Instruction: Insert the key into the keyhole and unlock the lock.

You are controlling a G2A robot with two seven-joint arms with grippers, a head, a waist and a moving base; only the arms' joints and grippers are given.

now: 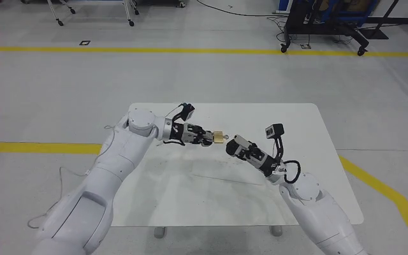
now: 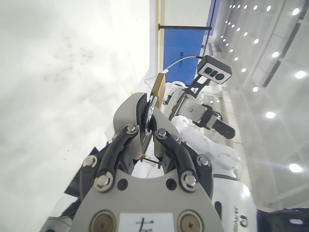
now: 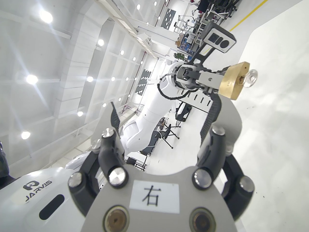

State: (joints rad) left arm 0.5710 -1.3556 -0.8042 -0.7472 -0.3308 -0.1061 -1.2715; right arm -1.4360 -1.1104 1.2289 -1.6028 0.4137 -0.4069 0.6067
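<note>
Starting closest in: got the right gripper point(image 3: 164, 102) with fingers spread wide, pinching nothing. On the move just short of the key point(image 3: 249, 78), not touching it as far as can be told.

Next up, the key itself: shaft sunk into the keyhole on the end face of the brass lock point(image 3: 233, 80), with only the round silvery head poking out toward the open right gripper. Can't tell from here whether turned or not.

Then the lock, seen from the other side point(image 2: 159, 84): hanging out past the tips of the left gripper point(image 2: 148, 102), brass body pointing away from the wrist. Left gripper pressed together on the steel shackle point(image 2: 152, 107), pads squeezing it from both sides.

From above, same story: left gripper point(image 1: 207, 137) and right gripper point(image 1: 229, 144) meeting nose to nose over the middle of the white table point(image 1: 306, 127), lock point(image 1: 218, 136) held between them, up off the surface.

Farther back, just grey floor with a yellow line point(image 1: 191, 50) running across, and a dark wheeled cart point(image 1: 325, 25) way off in the far corner.
</note>
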